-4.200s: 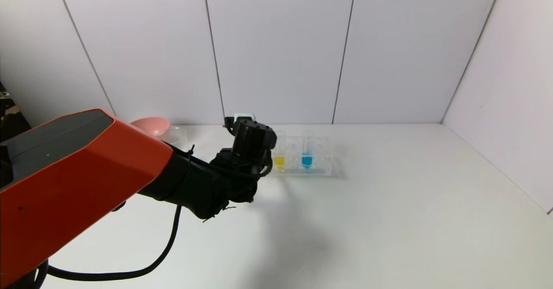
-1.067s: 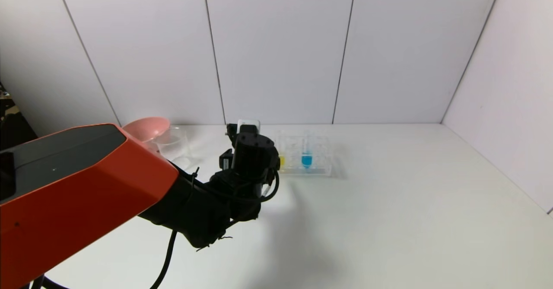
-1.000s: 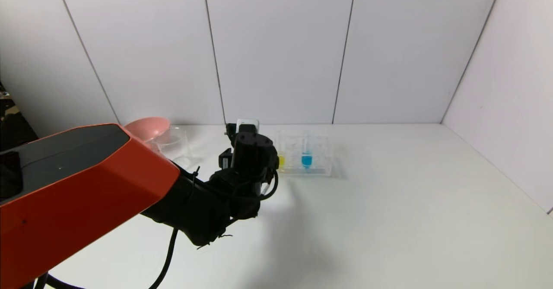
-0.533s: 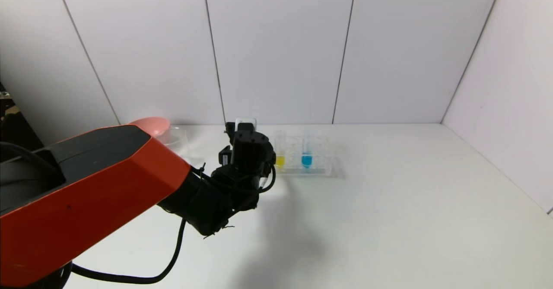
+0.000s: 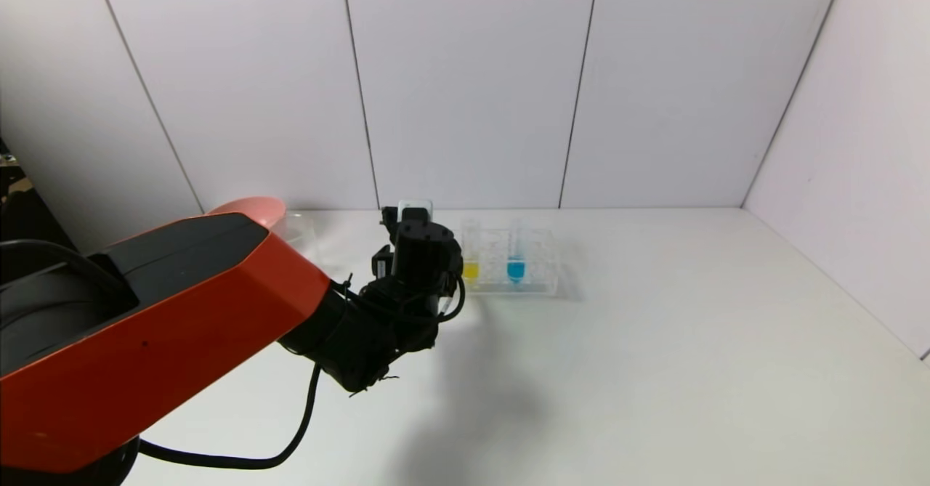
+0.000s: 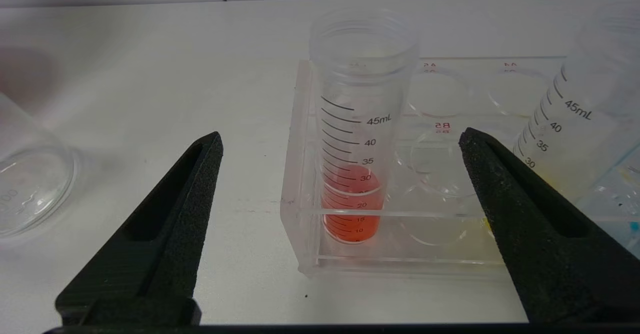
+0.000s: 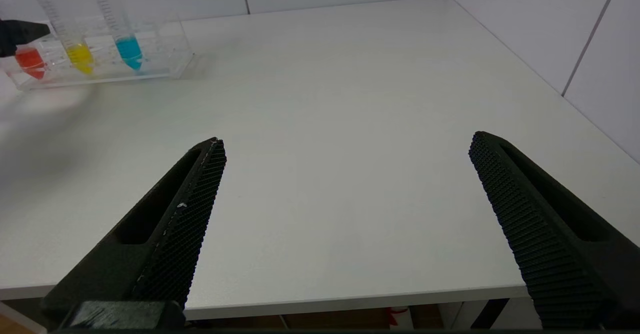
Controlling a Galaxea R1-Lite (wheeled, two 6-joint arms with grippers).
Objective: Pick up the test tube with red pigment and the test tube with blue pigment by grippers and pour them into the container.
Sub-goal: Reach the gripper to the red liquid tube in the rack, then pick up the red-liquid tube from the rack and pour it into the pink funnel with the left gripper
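The test tube with red pigment [image 6: 352,174] stands upright in the end slot of a clear rack [image 6: 300,174]. My left gripper [image 6: 340,134] is open, level with this tube, one finger on each side and both well clear of it. The red tube also shows in the right wrist view [image 7: 30,62]. The test tube with blue pigment [image 5: 516,257] stands in the same rack, farther right. The container [image 6: 30,184], a clear beaker, stands on the table left of the rack; my left arm hides part of it in the head view. My right gripper [image 7: 346,138] is open and empty over the table's near edge.
A yellow-liquid tube [image 5: 470,261] stands between the red and blue tubes. A pink bowl [image 5: 251,206] sits at the back left by the wall. White walls close the table at the back and right. The white table [image 5: 654,370] spreads right of the rack.
My left arm has shifted a little forward towards the rack, and its orange link now covers more of the beaker. Nothing has been taken hold of.
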